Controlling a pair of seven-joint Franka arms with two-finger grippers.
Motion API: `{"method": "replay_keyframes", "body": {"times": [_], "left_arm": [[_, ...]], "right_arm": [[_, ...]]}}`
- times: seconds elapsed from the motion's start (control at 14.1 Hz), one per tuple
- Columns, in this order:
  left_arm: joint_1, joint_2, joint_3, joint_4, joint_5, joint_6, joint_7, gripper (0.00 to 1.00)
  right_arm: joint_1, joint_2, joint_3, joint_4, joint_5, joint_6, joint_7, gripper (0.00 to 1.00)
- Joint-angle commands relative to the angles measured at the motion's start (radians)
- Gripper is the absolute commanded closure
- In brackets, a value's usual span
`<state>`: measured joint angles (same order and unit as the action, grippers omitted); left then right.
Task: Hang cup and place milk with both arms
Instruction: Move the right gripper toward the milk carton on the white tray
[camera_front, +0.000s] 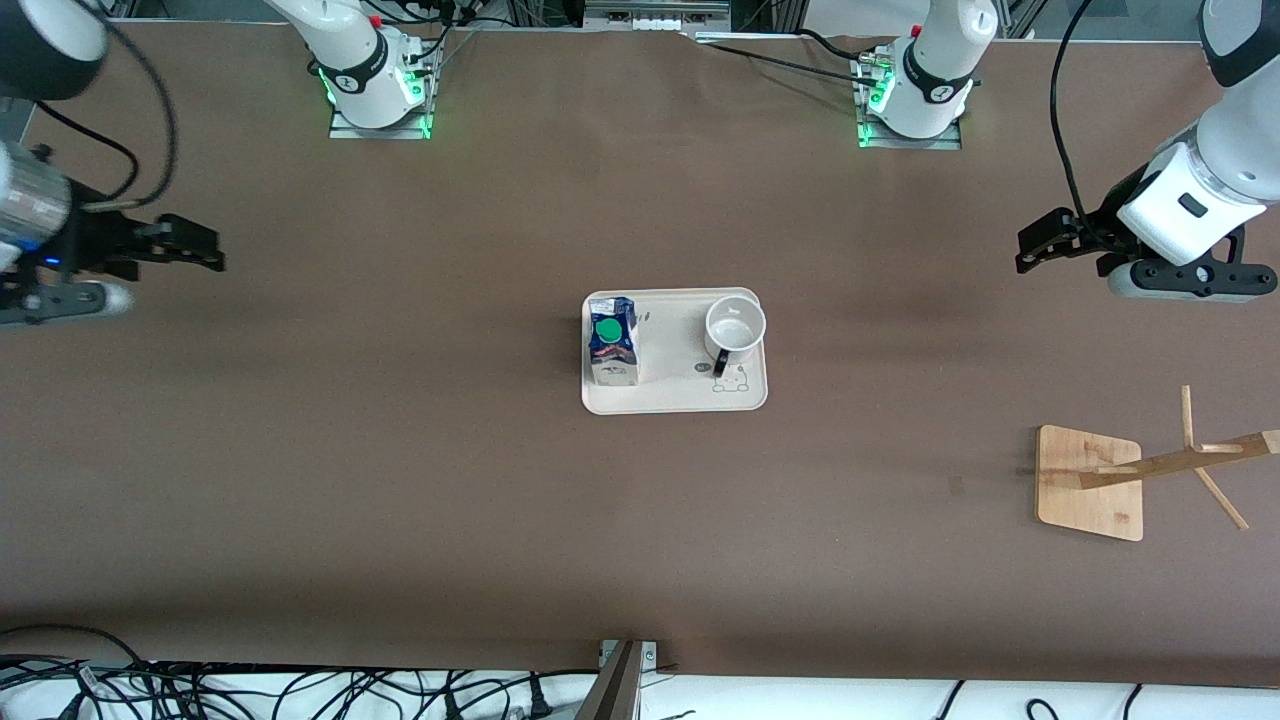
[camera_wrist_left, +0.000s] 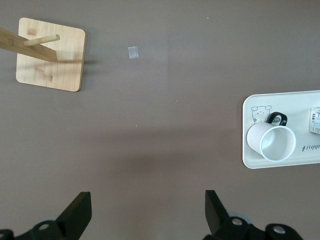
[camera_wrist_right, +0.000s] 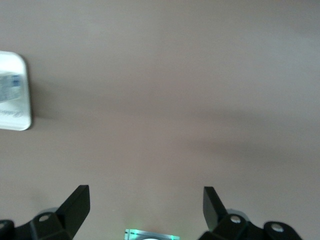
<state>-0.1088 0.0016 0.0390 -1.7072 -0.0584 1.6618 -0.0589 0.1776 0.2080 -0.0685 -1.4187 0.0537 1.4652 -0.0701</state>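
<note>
Cup (camera_front: 736, 324) and milk (camera_front: 613, 341) both stand on the pale tray (camera_front: 680, 400) at mid-table, neither yet handled. Starting at the tools, we find the left gripper (camera_wrist_left: 148, 212) spread wide and empty over bare tabletop at its own arm's end, and the right gripper (camera_wrist_right: 146, 209) likewise parted and empty over its own end; both are well apart from the tray. We judge the cup rigid, glazed and slippery, breakable if dropped; its rim wall looks the soundest hold, leaving the thin black handle (camera_wrist_left: 276, 118) free for the peg. We judge the carton light and somewhat yielding, so we would take it across its flat sides below the green cap (camera_front: 607, 330), with modest pressure. The two items stand apart on the tray, giving finger room around each. The wooden rack (camera_front: 1090, 482) stands toward the left arm's end, nearer the front camera than the tray, with open table between. The tray's raised lip demands a lift first.
</note>
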Motion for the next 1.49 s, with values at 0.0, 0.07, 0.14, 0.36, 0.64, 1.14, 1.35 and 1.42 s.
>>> {"method": "replay_keyframes", "body": {"times": [0.0, 0.07, 0.14, 0.36, 0.64, 1.14, 1.35, 1.42], "left_arm": [[0.006, -0.018, -0.002, -0.008, 0.008, -0.005, 0.016, 0.00], [0.006, -0.018, -0.002, -0.008, 0.008, -0.005, 0.016, 0.00], [0.006, -0.017, -0.002, -0.008, 0.008, -0.005, 0.016, 0.00], [0.008, -0.017, -0.002, -0.008, 0.006, -0.005, 0.013, 0.00], [0.008, -0.017, -0.002, -0.006, 0.003, -0.005, 0.011, 0.00], [0.015, -0.017, -0.001, -0.005, 0.008, 0.019, 0.008, 0.00], [0.026, -0.008, -0.001, 0.003, 0.014, 0.019, 0.010, 0.00], [0.038, 0.007, -0.001, 0.032, 0.014, 0.018, 0.011, 0.00]], "right_arm": [[0.036, 0.062, -0.008, 0.021, 0.127, 0.056, 0.003, 0.00], [0.040, 0.080, -0.007, 0.021, 0.167, 0.072, 0.001, 0.00], [0.065, 0.096, -0.007, 0.024, 0.169, 0.096, 0.001, 0.00], [0.179, 0.119, -0.007, 0.024, 0.163, 0.182, 0.085, 0.00], [0.316, 0.146, -0.007, 0.024, 0.115, 0.245, 0.325, 0.00], [0.459, 0.211, -0.008, 0.024, 0.107, 0.346, 0.578, 0.00], [0.502, 0.240, -0.007, 0.024, 0.112, 0.388, 0.699, 0.00], [0.525, 0.249, -0.007, 0.024, 0.112, 0.412, 0.754, 0.00]]}}
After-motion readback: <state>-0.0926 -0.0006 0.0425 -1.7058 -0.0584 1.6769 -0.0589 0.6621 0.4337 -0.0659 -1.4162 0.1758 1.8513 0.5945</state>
